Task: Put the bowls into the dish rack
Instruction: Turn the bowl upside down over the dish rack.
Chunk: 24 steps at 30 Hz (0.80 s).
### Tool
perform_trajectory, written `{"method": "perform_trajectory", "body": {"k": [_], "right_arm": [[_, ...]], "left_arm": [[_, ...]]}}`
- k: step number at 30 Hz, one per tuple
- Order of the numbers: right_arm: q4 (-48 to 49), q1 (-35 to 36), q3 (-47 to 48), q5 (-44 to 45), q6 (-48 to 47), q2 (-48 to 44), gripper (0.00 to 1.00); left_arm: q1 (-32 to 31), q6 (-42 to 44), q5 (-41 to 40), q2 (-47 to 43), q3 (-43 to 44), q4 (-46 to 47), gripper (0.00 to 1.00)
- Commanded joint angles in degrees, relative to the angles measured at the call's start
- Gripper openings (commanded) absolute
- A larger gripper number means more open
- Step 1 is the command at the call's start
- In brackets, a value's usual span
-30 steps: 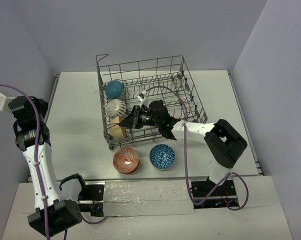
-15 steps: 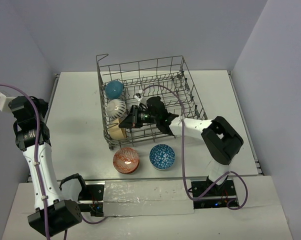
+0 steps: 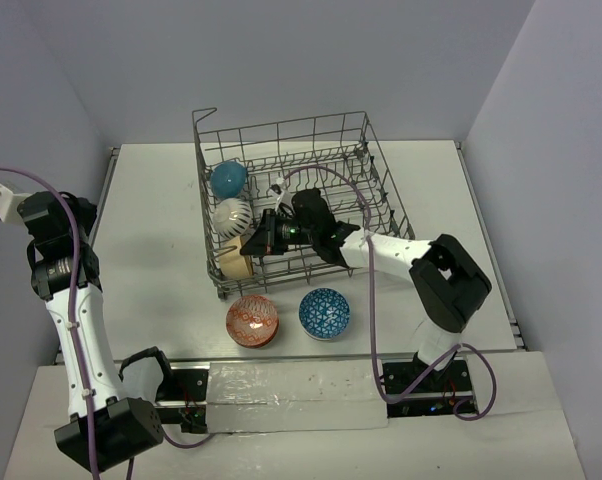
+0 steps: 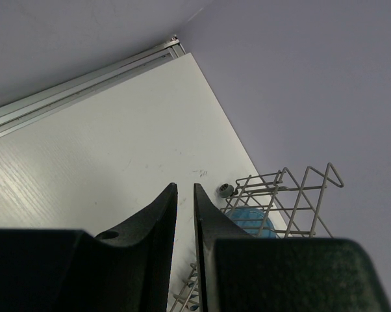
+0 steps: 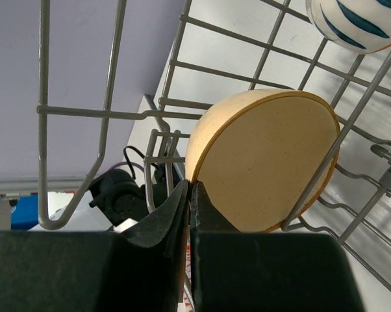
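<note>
Clenched on the rim of the tan bowl, which stands on edge at the 7 o'clock corner of the dish rack, the right tool risks toppling it by releasing before it is braced.

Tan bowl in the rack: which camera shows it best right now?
Right wrist: the tan bowl fills the frame, standing on edge between the dish rack wires. Top external shows only a small tan sliver at the rack's near left corner; left wrist misses it.
</note>
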Motion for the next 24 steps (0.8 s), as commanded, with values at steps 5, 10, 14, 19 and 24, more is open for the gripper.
{"method": "perform_trajectory", "body": {"k": [5, 10, 14, 19, 24], "right_arm": [[-2.69, -1.47, 2.08, 2.67, -3.18, -2.96, 0.19], [-3.92, -1.82, 1.81, 3.46, -3.80, -2.96, 0.27], [-5.41, -2.17, 2.07, 4.52, -5.03, -3.57, 0.31], [-9.10, -2.35, 2.78, 6.45, -7.22, -4.19, 0.32], [-11.74, -2.44, 3.04, 7.86, -8.55, -4.71, 0.34]], "left_arm": [[-0.54, 1.16, -0.69, -0.13, 0.67, 1.82, 0.22], [-0.63, 1.17, -0.69, -0.04, 0.67, 1.73, 0.22], [-0.63, 1.16, -0.42, 0.04, 0.67, 1.82, 0.22], [-0.63, 1.17, -0.25, 0.04, 0.76, 1.82, 0.22], [-0.63, 1.16, -0.16, 0.04, 0.67, 1.91, 0.22]]}}
